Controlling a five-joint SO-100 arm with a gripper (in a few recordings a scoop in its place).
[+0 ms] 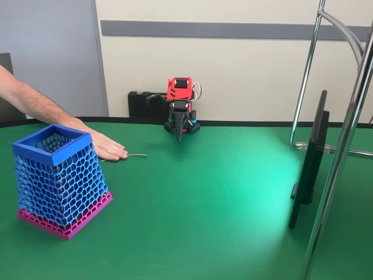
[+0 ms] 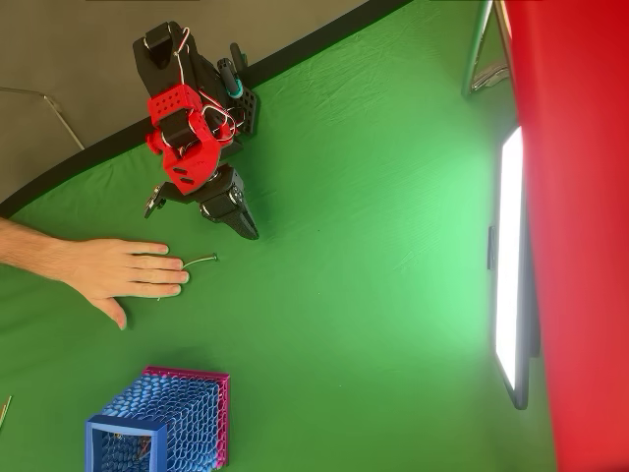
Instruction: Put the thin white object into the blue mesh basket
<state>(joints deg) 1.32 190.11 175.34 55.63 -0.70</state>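
A person's hand [image 2: 123, 275] lies flat on the green table [image 1: 221, 192], fingertips touching the thin whitish curved strand [image 2: 200, 261], apparently positioning it for pickup; the red-and-black gripper [image 2: 246, 228] waits nearby, jaws closed and empty; the blue honeycomb-mesh basket with pink base [image 1: 57, 181] stands near left

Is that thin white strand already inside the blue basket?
No, the thin white strand lies on the green table beside a person's fingertips, apart from the blue basket.

Red arm [image 1: 179, 89] w/ black joints, white wires, black gripper [image 2: 251, 232], black base
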